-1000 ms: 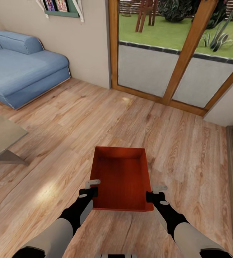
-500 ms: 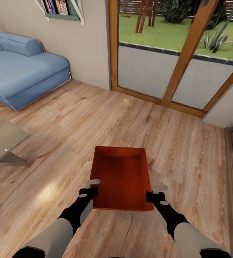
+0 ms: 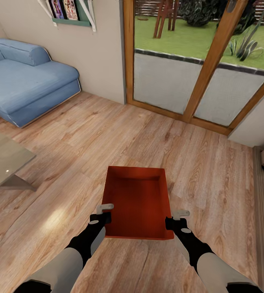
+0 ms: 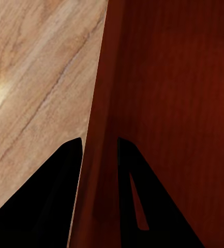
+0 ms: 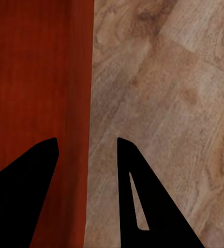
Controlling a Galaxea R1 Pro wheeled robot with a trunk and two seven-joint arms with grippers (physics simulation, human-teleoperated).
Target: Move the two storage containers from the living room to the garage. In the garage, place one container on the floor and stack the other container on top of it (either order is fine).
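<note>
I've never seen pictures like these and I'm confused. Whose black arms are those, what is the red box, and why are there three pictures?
Those arms belong to a robot in a computer simulation. The big picture comes from a camera on its head, looking down. The other two come from small cameras on its wrists, looking along the fingers.

The left gripper and the right gripper each pinch one side wall of an orange-red storage container, which has no lid and nothing inside. In the left wrist picture, the dark fingers sit on either side of the wall.

The robot is in a living room: below is a wood floor, with a blue sofa, glass doors onto a garden, and a table corner.
</note>
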